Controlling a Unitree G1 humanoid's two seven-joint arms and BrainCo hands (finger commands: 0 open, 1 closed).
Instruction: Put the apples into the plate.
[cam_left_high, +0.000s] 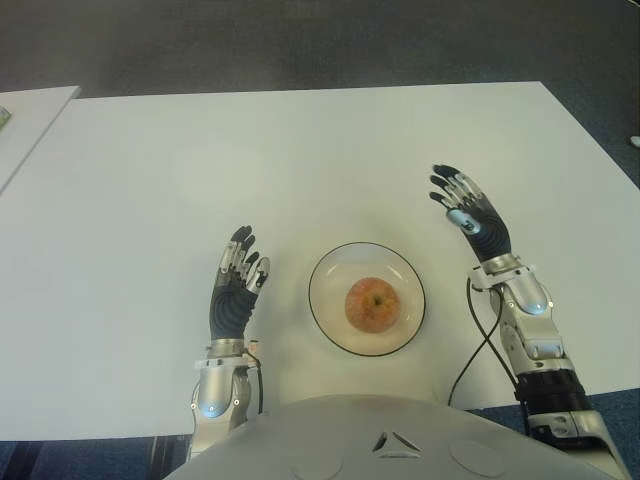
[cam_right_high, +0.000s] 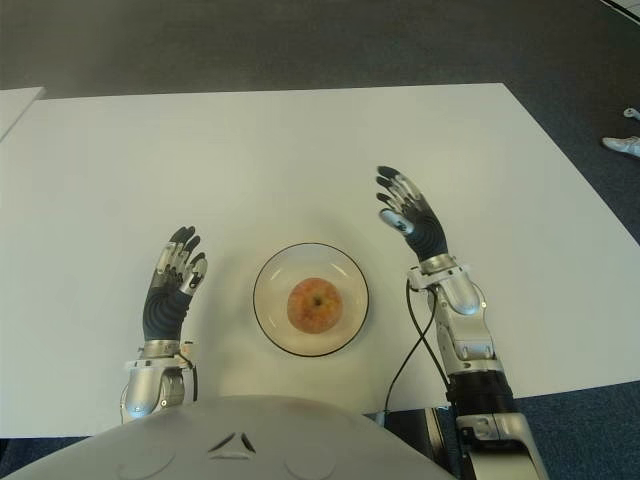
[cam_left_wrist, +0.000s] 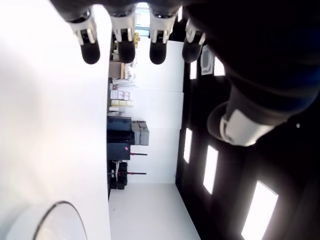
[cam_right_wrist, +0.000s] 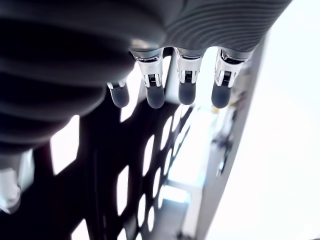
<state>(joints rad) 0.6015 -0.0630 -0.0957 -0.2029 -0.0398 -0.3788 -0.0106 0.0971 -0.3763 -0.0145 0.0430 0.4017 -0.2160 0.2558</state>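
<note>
White table (cam_left_high: 300, 150) fills most of both eye views, dark floor along the top edge. Left eye view alone shows a second tabletop (cam_left_high: 30, 110) in its upper left corner; right eye view catches only a sliver of it at its left edge, but adds a small pale object on the floor at its right edge, too small to identify.

Plate (cam_left_high: 330, 320) sits lower centre of the frame, near the table's front edge. One apple (cam_left_high: 373, 304) lies in the middle of it, stem dimple up. No other apple visible in either eye view.

Right hand (cam_left_high: 470, 215) is right of centre in the frame, up and right of the plate, clear of its rim. Fingers extended and fanned, holding nothing. Right wrist view confirms: four straight fingertips (cam_right_wrist: 155, 97) with empty space under them. That view shows neither plate nor apple.

Left hand (cam_left_high: 238, 285) is lower left of centre, just beside the plate's left rim, not touching it. Fingers straight, nothing held. Left wrist view shows the fingertips (cam_left_wrist: 125, 50) extended over bare table, plus a curve of the plate rim (cam_left_wrist: 70, 212) in its lower left corner, which the right wrist view lacks.

Apple lies between the two hands, roughly midway, untouched by either.
</note>
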